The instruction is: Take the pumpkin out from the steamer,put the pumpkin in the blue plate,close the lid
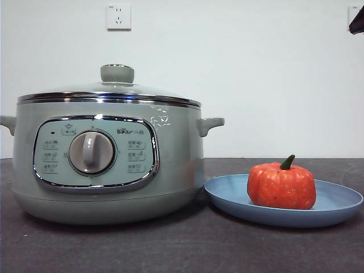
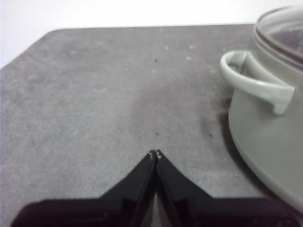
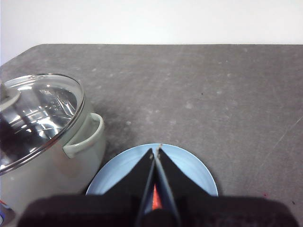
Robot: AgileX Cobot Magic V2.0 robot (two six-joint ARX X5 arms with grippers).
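Note:
The orange-red pumpkin [image 1: 281,186] with its green stem sits on the blue plate [image 1: 335,205], to the right of the sage-green steamer [image 1: 108,165]. The glass lid [image 1: 108,91] with its green knob rests on the steamer's rim. In the right wrist view, my right gripper [image 3: 156,152] is shut and empty above the blue plate [image 3: 189,168]; a sliver of the pumpkin [image 3: 155,201] shows under its jaws, and the lidded steamer [image 3: 42,137] stands beside it. My left gripper [image 2: 155,154] is shut and empty over bare table, with the steamer [image 2: 265,127] and its side handle close by.
The dark grey tabletop [image 1: 182,250] carries only the steamer and the plate. A white wall with a socket [image 1: 118,17] stands behind. A black arm tip [image 1: 357,23] shows at the top right corner of the front view.

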